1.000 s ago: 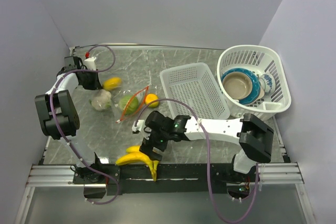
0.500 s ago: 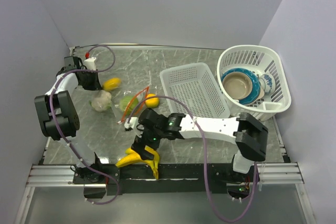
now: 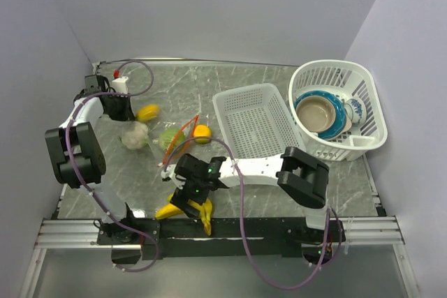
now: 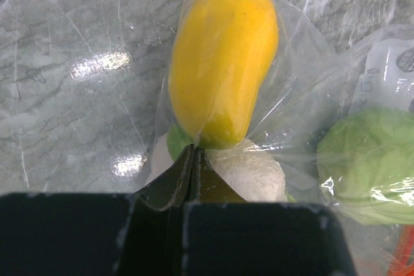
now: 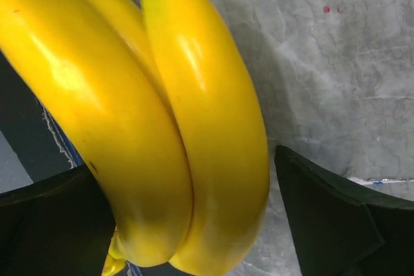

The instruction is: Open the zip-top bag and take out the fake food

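Observation:
The clear zip-top bag (image 3: 159, 134) lies at the table's left, its orange-red zip strip (image 3: 183, 130) toward the middle. Inside it are a yellow oval fruit (image 4: 223, 56), a white cauliflower (image 4: 249, 169) and a green leafy ball (image 4: 369, 156). An orange (image 3: 202, 132) sits at the bag's mouth. My left gripper (image 4: 195, 153) is shut, pinching the bag's plastic (image 4: 304, 88) beside the yellow fruit (image 3: 148, 112). The yellow banana bunch (image 3: 170, 211) lies outside the bag at the table's near edge. My right gripper (image 5: 194, 224) is open and straddles the banana bunch (image 5: 129, 114), with a gap at the right finger (image 5: 336, 218).
A white rectangular slotted basket (image 3: 257, 122) stands right of the bag. A round white basket (image 3: 300, 78) at the far right holds blue and tan bowls (image 3: 320, 113). The metal rail (image 3: 279, 228) runs along the near edge partly under the bananas. Walls close in left and right.
My right gripper has swung left and toward the near edge, coming down over the banana bunch. The left gripper and the bag have not moved.

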`<state>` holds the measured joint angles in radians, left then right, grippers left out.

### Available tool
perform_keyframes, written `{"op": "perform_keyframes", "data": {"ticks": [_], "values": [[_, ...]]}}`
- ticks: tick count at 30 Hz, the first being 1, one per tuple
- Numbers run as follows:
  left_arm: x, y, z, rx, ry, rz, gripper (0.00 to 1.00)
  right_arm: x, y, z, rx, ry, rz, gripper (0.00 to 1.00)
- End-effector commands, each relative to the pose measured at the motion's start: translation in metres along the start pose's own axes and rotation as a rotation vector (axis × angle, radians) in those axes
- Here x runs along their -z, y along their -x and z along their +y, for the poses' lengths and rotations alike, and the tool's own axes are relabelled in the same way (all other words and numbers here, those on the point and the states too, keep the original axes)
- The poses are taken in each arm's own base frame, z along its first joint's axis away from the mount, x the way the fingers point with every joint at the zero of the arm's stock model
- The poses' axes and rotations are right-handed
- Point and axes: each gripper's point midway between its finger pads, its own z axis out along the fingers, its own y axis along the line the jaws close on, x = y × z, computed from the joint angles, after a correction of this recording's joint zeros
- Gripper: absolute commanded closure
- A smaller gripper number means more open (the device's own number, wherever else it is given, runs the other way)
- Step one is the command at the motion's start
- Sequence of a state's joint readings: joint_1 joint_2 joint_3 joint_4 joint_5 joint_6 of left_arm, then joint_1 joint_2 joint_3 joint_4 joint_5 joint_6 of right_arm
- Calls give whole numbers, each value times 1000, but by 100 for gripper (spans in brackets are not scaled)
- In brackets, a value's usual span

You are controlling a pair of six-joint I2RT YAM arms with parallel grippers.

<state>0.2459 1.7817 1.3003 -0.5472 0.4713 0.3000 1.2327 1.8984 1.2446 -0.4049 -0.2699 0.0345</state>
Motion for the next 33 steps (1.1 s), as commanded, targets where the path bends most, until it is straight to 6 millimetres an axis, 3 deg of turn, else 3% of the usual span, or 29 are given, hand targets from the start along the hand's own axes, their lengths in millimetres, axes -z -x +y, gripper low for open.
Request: {"op": "perform_keyframes", "data": {"ticks": [1,3,4,6,7,12,13,16,18,19,20,23,27,29,33], "values": [[15,7,-1,-30,21,-16,99,6,16,-5,36,-34,-46,29],[16,7,1,-32,25,-16,99,24,28,-12,28,-61,-94,52],[15,7,1,-30,27,-16,99,33,37,-20,51,-94,-118,74],[15,8,1,-31,29,-20,99,57,49,-29,50,-144,-164,100],[15,8,2,-28,30,-20,99,67,54,-43,42,-204,-194,100],[10,1,3,-23,31,-3,99,155,101,-71,39,-377,-437,100],[11,0,3,-24,32,-2,99,186,115,-86,18,-438,-525,100],[10,-1,2,-21,24,2,99,251,132,-134,-100,-657,-697,100],[12,-2,0,-23,17,3,99,286,116,-190,-242,-836,-726,100],[12,-2,-1,-21,14,2,99,290,109,-210,-304,-880,-707,100],[13,-1,-2,-23,12,0,99,304,89,-244,-416,-957,-698,100],[14,-2,-2,-29,11,0,99,306,42,-299,-608,-1075,-617,100],[12,-3,-3,-28,5,4,99,300,-5,-341,-789,-1148,-563,100],[10,-4,-3,-21,-3,9,99,286,-18,-352,-830,-1155,-507,100],[11,-4,-3,-24,1,7,99,269,-24,-363,-850,-1156,-432,100]]}}
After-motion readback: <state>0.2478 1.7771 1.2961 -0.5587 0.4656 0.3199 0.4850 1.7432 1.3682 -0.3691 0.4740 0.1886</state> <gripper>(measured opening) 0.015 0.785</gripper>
